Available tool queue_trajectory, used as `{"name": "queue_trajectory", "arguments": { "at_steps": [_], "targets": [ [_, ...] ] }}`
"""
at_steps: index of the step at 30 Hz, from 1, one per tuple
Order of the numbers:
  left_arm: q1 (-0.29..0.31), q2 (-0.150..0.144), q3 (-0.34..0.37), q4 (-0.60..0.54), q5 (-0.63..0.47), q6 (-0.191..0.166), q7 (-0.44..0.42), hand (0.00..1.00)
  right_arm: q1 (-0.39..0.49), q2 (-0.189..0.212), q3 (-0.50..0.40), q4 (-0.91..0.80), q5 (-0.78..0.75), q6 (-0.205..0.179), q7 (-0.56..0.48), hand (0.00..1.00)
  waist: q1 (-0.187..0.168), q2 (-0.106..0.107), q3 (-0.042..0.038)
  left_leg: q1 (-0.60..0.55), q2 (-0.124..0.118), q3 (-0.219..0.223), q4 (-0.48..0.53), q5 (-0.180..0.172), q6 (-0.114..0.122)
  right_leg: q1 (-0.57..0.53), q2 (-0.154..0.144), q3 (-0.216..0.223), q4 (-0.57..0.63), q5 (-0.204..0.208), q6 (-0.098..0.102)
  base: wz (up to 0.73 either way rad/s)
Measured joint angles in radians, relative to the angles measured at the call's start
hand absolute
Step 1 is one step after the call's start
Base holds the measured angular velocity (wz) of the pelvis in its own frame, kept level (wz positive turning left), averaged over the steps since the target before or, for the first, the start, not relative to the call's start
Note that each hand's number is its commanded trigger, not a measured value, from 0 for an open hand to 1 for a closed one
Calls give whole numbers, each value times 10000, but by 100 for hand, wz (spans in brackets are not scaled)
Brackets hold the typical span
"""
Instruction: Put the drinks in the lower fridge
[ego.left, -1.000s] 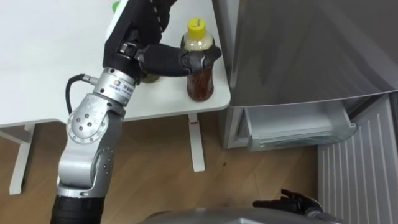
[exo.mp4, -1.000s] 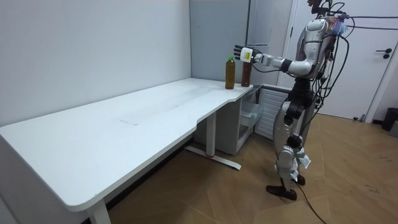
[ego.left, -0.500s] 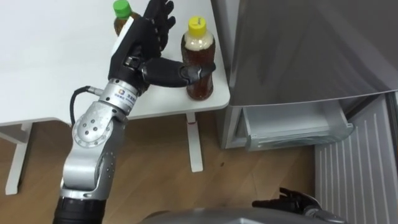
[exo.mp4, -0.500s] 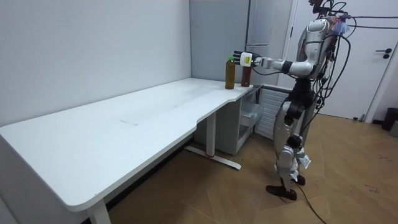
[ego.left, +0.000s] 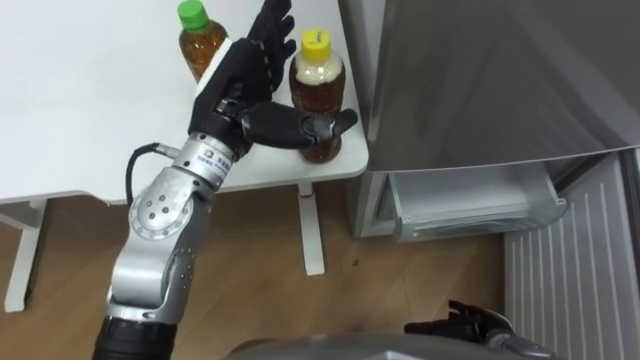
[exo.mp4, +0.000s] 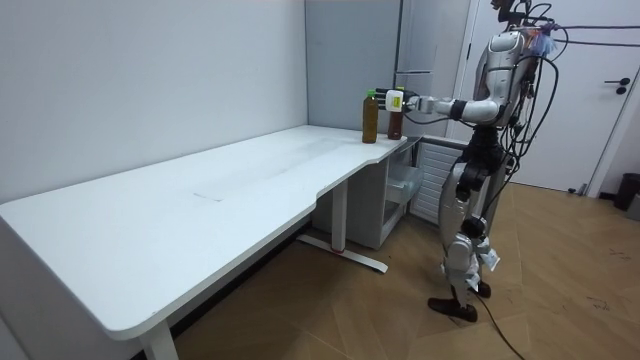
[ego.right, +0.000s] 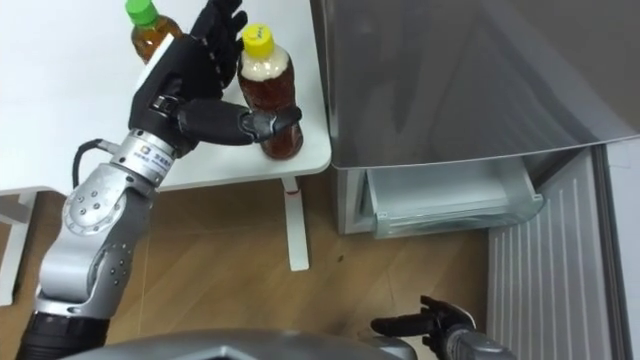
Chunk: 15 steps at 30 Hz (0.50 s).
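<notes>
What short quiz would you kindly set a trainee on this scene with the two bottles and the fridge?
1. True or false: the thumb of the left hand crosses the front of the yellow-capped bottle.
2. Which bottle stands farther from the fridge? A: the yellow-capped bottle. B: the green-capped bottle.
3. Fill in: the lower fridge drawer stands ____.
Key: 1 true; 2 B; 3 open.
</notes>
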Motion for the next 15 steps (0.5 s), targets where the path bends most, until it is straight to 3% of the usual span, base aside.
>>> {"name": "queue_trajectory", "arguments": {
  "at_steps": [8, 15],
  "targets": [
    [-9, -7, -269, 152, -63, -6, 148, 0, -60, 36, 28, 10, -4, 53, -100, 0, -64, 6, -3, -12, 0, 8, 9, 0, 0, -20, -2, 17, 18, 3, -2, 0],
    [-63, -24, -335, 1305, -318, 102, 253, 0, -81, 85, 96, -43, -5, 77, -119, 0, -153, 30, -16, -21, 7, 8, 24, 0, 0, -27, 2, 34, 39, 5, -4, 0]
  ]
}}
